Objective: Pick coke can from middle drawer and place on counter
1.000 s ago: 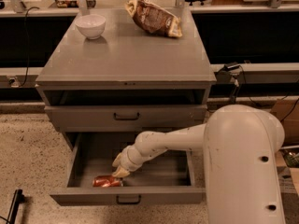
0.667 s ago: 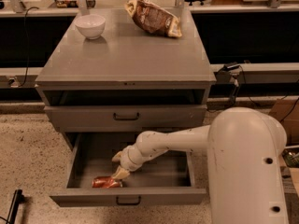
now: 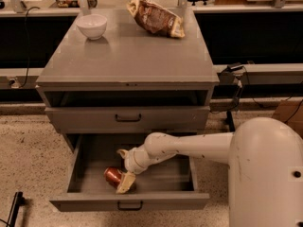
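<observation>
Gripper (image 3: 122, 169) is down inside the open drawer (image 3: 94, 201), fingers spread, nothing clamped. Can (image 3: 112, 176) lies on its side on the drawer floor, at 7 o'clock from drawer centre, touching the lower finger (image 3: 126, 183). On the counter (image 3: 128, 60): bowl (image 3: 92, 25) at 11 o'clock, snack bag (image 3: 155, 18) at 1 o'clock.
</observation>
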Robot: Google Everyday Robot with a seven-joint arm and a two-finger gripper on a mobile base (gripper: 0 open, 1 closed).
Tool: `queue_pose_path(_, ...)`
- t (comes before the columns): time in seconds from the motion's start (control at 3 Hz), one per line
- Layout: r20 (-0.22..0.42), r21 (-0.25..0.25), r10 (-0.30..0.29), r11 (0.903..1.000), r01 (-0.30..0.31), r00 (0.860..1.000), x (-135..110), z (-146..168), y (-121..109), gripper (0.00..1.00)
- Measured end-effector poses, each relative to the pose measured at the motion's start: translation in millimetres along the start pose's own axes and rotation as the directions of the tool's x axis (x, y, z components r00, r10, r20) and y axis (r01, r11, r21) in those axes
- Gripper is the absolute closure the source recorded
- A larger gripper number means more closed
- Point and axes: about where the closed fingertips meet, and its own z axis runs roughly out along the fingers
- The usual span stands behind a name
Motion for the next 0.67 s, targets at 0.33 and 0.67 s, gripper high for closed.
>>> queue_pose_path(0.33, 0.01, -0.02, 0.001, 0.9998, -0.001, 1.0, -1.3, 2.5, 0.6, 0.06)
queue_pose_path(0.67, 0.007, -0.033, 0.018, 0.9993, -0.018, 1.0, -0.1, 10.6, -1.3, 0.12)
